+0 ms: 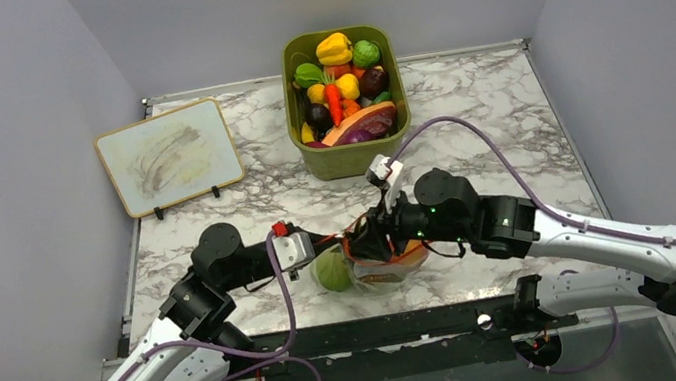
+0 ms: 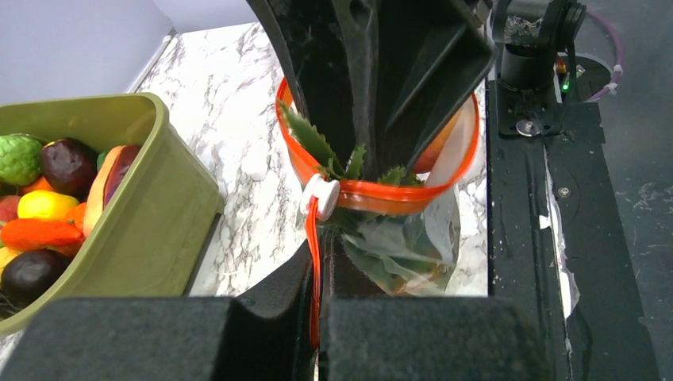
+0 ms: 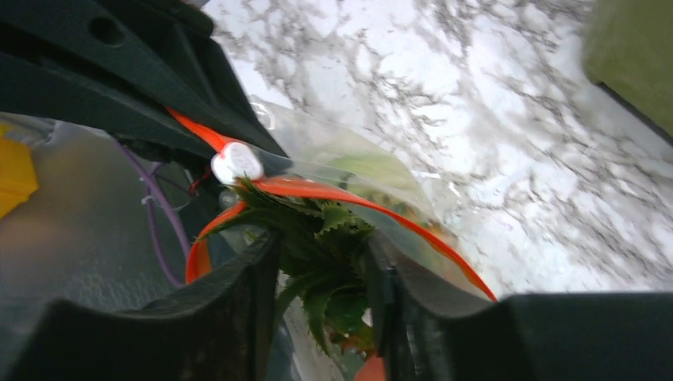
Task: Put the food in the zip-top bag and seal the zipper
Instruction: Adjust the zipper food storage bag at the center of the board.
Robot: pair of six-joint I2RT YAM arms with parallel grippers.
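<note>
**Holdings, largest first**

1. Marble table [image 1: 503,105]. It fills the middle of the top view and carries everything below.
2. Olive-green bin [image 1: 355,160], upper centre. It is heaped with spare toy produce and is not the target.
3. Whiteboard [image 1: 169,155], upper left, propped on its stand and well apart from the work.
4. Zip-top bag [image 2: 413,246], lower centre of the top view, between my two wrists. It stands mouth-up so that food can drop in.
5. My right gripper [image 3: 321,262], plunged into the bag's mouth. Its fingers are apart, with the leafy crown between them and, as far as I can see, not squeezed. I judge this to be a grasping pose.
6. My left gripper [image 2: 317,333], at the bottom of its own view. It is closed tight on the bag's edge, pinning the mouth open.
7. Light-green ball [image 1: 332,271], at the bag's left side. I cannot tell whether it is inside the bag.
8. Orange-peach fruit [image 2: 440,143], inside the bag behind my right fingers.
9. Orange bumpy fruit [image 3: 325,230], at the mouth with its leaves upward.
10. Zipper [image 2: 381,197], forming an open hoop, not yet sealed.
11. White slider [image 2: 321,194], at the hoop's left end, just above my left fingers.
</note>
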